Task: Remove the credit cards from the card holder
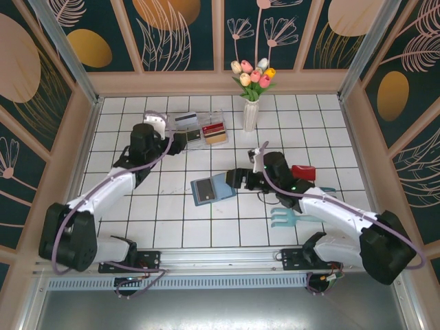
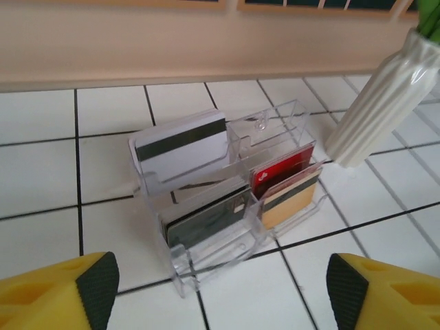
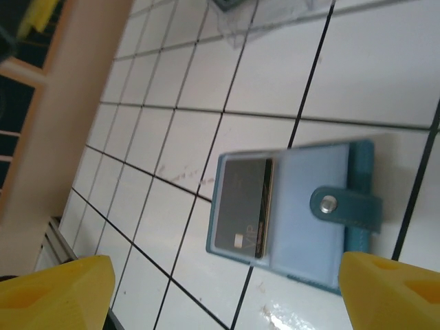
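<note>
The card holder (image 1: 212, 188) is seen lying open at the top view's centre, with a dark card (image 3: 240, 213) lodged inside. The right gripper (image 3: 227, 292) is poised just right of it, jaws apart and empty. The left gripper (image 2: 220, 295), jaws likewise apart, is pointed at the clear tray (image 2: 185, 265) of credit cards (image 2: 180, 146).

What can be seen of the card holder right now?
The card holder is a flat, teal-blue, leather-like bifold. It lies open on the white tiled table. A strap with a metal snap folds over one edge. One dark grey card sits in an inner slot. The open right hand hovers by the holder's right edge, and no grip shows.
</note>
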